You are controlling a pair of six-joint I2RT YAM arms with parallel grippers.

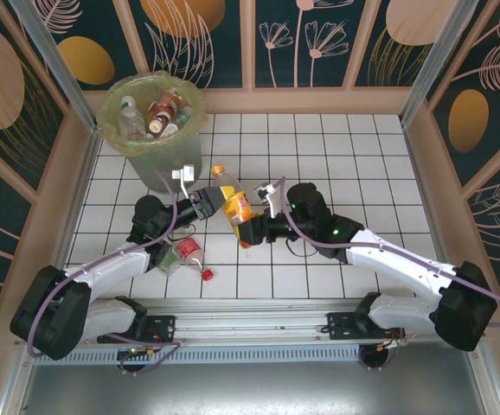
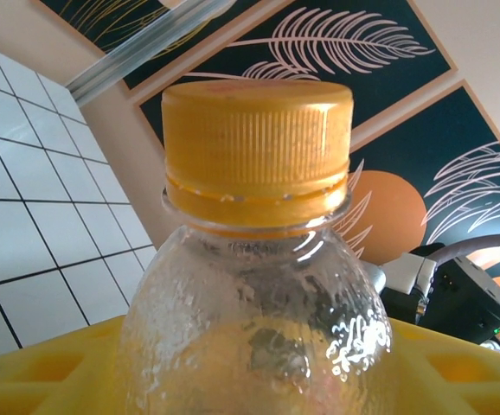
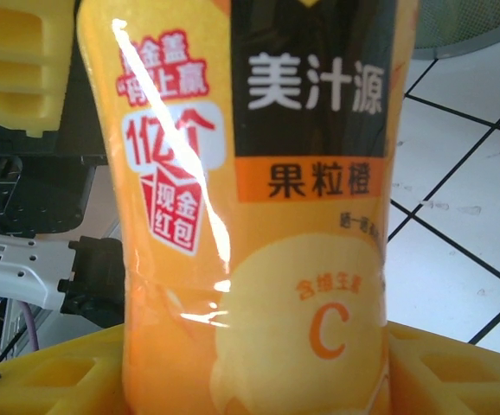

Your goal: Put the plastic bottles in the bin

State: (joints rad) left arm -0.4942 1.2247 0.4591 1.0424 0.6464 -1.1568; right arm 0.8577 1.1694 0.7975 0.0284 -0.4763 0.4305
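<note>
- Nearest me, behind the left claw (image 1: 205,204), a red cap (image 1: 207,275), a crushed red-labelled bottle (image 1: 186,250) and a greenish crushed bottle (image 1: 169,263) lie on the white tiled surface (image 1: 319,138).
- The right claw (image 1: 254,226) pinches the lower body of an orange bottle (image 1: 235,207), holding it tilted.
- The left claw's yellow pads (image 2: 51,372) flank that bottle's shoulder below its orange cap (image 2: 257,147). I cannot tell whether they grip.
- Beyond the left claw stands the bin (image 1: 159,164), with more bottles (image 1: 159,112) inside.
</note>
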